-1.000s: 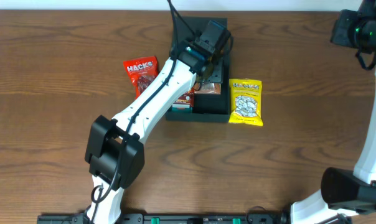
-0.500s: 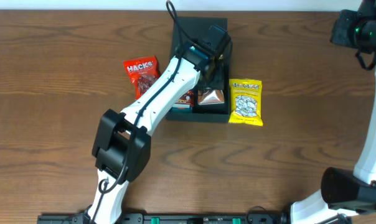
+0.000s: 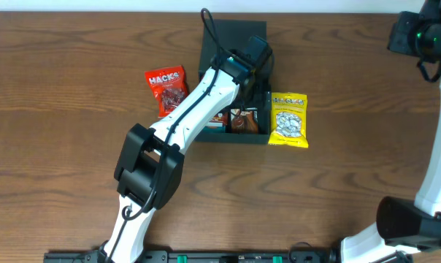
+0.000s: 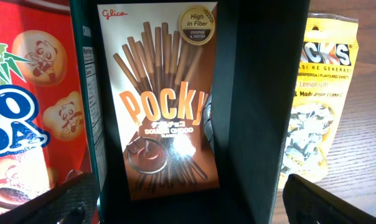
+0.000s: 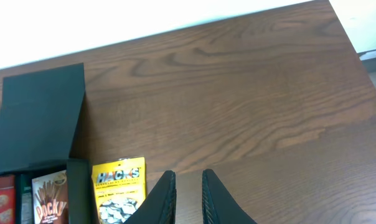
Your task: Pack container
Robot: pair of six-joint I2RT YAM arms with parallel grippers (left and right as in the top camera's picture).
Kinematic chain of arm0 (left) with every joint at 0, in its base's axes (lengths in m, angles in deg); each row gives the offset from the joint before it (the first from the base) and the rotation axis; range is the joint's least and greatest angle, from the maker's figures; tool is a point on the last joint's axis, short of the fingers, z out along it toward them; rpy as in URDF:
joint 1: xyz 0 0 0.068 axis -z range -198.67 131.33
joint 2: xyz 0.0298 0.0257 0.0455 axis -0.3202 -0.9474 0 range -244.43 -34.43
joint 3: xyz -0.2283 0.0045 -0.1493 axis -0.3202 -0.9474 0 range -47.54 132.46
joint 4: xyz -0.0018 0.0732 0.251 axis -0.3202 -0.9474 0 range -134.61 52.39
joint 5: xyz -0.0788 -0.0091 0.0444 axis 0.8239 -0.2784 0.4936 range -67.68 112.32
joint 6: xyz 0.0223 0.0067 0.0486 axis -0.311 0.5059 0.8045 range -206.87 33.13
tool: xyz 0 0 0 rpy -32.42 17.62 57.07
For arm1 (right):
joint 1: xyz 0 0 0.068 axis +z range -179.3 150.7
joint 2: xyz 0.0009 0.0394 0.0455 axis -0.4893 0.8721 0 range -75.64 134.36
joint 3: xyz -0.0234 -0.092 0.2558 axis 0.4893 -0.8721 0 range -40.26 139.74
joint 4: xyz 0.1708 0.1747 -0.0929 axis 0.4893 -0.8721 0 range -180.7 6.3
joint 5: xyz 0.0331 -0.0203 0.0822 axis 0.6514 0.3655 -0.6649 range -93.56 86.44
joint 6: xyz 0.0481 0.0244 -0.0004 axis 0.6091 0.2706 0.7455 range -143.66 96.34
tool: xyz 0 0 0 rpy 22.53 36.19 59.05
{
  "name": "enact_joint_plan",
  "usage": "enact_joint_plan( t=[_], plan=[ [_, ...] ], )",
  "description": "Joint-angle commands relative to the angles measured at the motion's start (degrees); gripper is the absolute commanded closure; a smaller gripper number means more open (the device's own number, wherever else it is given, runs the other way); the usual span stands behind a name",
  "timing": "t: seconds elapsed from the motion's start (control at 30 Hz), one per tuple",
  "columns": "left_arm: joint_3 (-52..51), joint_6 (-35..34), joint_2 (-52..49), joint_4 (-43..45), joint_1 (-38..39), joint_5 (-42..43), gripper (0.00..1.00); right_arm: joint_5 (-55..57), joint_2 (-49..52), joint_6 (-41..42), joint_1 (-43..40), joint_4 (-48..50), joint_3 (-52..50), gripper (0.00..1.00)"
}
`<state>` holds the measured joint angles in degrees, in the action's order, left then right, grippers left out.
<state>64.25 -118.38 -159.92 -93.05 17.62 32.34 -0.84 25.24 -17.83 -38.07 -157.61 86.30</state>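
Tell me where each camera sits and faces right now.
Overhead: above the table, looking down; left arm over the container.
Left wrist: looking into the container at the Pocky box; open left gripper at the corners.
Right wrist: far off, facing the table; right gripper.
All show the yellow Hacks bag.

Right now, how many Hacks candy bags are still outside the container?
2: the red Hacks bag left of the container, the yellow Hacks bag against its right wall. Others may hide under the left arm.

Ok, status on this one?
Left gripper open over container, Pocky inside. Right gripper slightly open, empty, parked. Two Hacks bags outside.
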Motion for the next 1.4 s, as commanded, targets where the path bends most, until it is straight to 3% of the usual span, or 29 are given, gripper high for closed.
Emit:
enact_joint_plan(
  t=[0.0, 0.13, 0.2, 0.23, 0.27, 0.37, 0.4, 0.5, 0.67, 0.97, 1.37],
  plan=[
    [2.14, 0.26, -0.24, -0.28, 0.11, 0.15, 0.04, -0.22, 0.37, -0.31, -0.37, -0.04, -0.46, 0.85],
    [5.79, 2.27, -0.17, -1.51, 0.11, 0.02, 0.0, -0.2, 0.37, -0.33, -0.37, 0.7, -1.92, 0.87],
    [8.7, 2.4, -0.17, -2.84, 0.04, -0.02, 0.09, -0.2, 0.37, -0.33, -0.37, 1.29, -2.86, 0.89],
    [10.93, 2.89, -0.17, -3.85, -0.07, -0.07, 0.2, -0.2, 0.37, -0.33, -0.37, 1.51, -3.34, 0.95],
    [12.66, 3.39, -0.17, -4.59, -0.24, -0.11, 0.37, -0.2, 0.37, -0.31, -0.37, 1.73, -3.67, 0.98],
    [18.8, 3.43, -0.17, -7.63, -1.42, -0.11, 0.84, -1.31, 0.37, -0.33, -0.37, 2.47, -4.81, 0.98],
    [21.64, 3.43, -0.15, -9.18, -2.32, -0.15, 0.94, -4.2, 0.37, -0.33, -0.37, 3.17, -6.03, 0.98],
    [27.56, 3.43, 0.0, -12.66, -5.22, -0.61, 0.95, -10.12, 0.39, -0.37, 0.57, 5.79, -11.08, 0.98],
    [36.11, 3.19, 2.32, -17.86, -13.18, -3.43, 0.94, -10.69, 0.39, -1.4, 8.04, 10.16, -21.46, 0.98],
    [36.61, 3.3, 9.75, -25.79, -30.1, -4.2, 0.94, -8.96, 6.34, -1.6, 27.93, 14.47, -28.81, 0.98],
    [36.61, 6.05, 9.88, -27.91, -31.87, -4.63, 0.94, -4.46, 19.98, 0.68, 36.68, 15.06, -28.81, 0.98]
  ],
)
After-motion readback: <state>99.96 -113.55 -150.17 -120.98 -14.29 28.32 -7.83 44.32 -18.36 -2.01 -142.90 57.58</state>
